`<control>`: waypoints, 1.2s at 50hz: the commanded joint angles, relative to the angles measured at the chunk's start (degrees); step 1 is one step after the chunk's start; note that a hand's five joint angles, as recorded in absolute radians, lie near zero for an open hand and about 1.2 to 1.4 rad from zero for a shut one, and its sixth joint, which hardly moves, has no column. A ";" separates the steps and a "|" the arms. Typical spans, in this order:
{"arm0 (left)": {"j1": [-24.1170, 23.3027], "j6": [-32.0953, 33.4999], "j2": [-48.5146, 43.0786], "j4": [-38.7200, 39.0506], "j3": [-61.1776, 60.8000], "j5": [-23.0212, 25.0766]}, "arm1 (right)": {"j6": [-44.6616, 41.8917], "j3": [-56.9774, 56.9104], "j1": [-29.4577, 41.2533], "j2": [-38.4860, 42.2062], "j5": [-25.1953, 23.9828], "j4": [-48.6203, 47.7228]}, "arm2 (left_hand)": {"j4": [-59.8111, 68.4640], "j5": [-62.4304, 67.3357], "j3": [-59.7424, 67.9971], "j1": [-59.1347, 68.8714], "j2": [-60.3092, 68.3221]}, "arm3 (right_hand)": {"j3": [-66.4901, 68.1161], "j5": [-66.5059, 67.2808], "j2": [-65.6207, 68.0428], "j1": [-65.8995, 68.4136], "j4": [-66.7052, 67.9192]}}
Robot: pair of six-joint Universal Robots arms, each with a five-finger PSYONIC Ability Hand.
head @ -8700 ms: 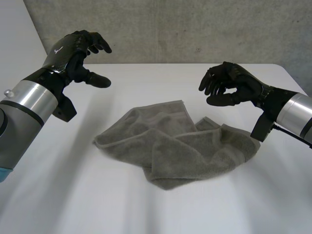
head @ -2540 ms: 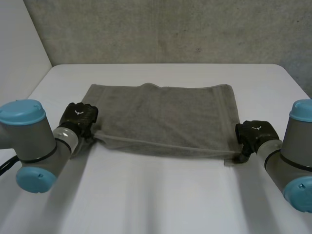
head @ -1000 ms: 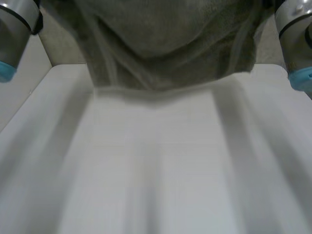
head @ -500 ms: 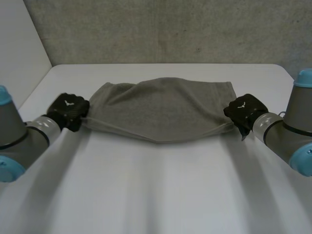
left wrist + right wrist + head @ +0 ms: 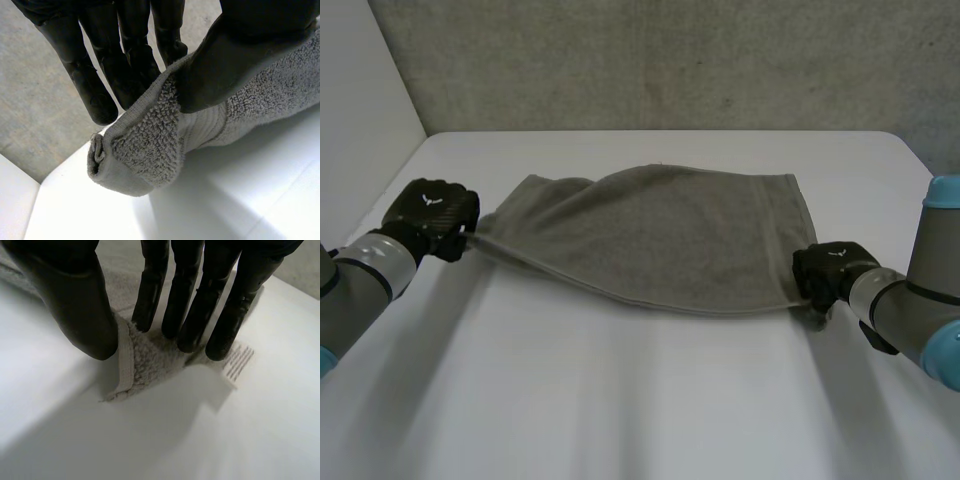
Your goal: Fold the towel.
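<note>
Two hands grip the near corners of the grey towel (image 5: 660, 225), which lies spread across the middle of the white table (image 5: 640, 400) with its far edge toward 12 o'clock. At about 9 o'clock of the cloth the left hand (image 5: 432, 215) pinches its corner. In its wrist view the thumb (image 5: 235, 55) presses the hem against the fingers (image 5: 125, 65), and that corner looks raised off the table. At about 4 o'clock the right hand (image 5: 828, 272) is closed on the other near corner, with thumb (image 5: 70, 305) and fingers (image 5: 200, 315) pinching the cloth low at the table surface. The near hem runs drawn between the two hands, bowing toward 6 o'clock, and a ripple sits near the far corner at 11 o'clock.

I judge this to be the spreading step, with no fold made yet. The next move calls for raising the right corner too so both hands lift the towel. Both near corners then need carrying together toward 12 o'clock to meet the far edge, hem kept tight so the halves line up.

A white care label (image 5: 237, 362) pokes out beside the right fingertips; its printed lines are too small to read. Each hand's back bears a small white emblem (image 5: 427, 198), with no letters legible
</note>
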 commanded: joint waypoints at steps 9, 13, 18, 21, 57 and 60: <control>0.83 0.03 -0.87 0.51 0.22 -0.06 | 1.55 2.84 -0.52 -1.96 7.51 -5.20 | 2.82 3.55 3.17 7.07 2.77 | -9.01 -8.31 -9.15 -8.46 -9.47; 0.83 0.03 -0.87 0.51 0.05 -0.06 | 1.64 3.72 -0.35 -2.31 7.51 -6.78 | 2.82 3.55 3.17 7.07 2.77 | -5.17 -4.47 -5.30 -4.62 -5.62; 0.74 0.03 -0.79 0.42 -0.13 -0.15 | 1.82 3.81 -0.08 -3.10 6.90 -6.96 | 2.82 3.55 3.17 7.07 2.77 | 15.11 15.82 14.98 15.67 14.66; 0.65 0.03 -0.17 0.24 -0.39 -0.24 | 1.99 3.81 0.18 -3.71 5.59 -7.04 | 2.82 3.55 3.17 7.07 2.77 | 30.57 31.27 30.43 31.12 30.11; 6.01 -5.07 10.55 -9.08 1.45 7.85 | -4.69 -7.88 -11.86 -16.46 -19.56 13.61 | 2.82 3.55 3.17 7.07 2.77 | 30.62 31.33 30.49 31.18 30.17; 2.60 -4.89 2.24 -9.69 6.52 6.62 | -7.57 -11.99 -8.27 -10.43 -15.71 13.61 | 2.82 3.55 3.17 7.07 2.77 | 30.62 31.33 30.49 31.18 30.17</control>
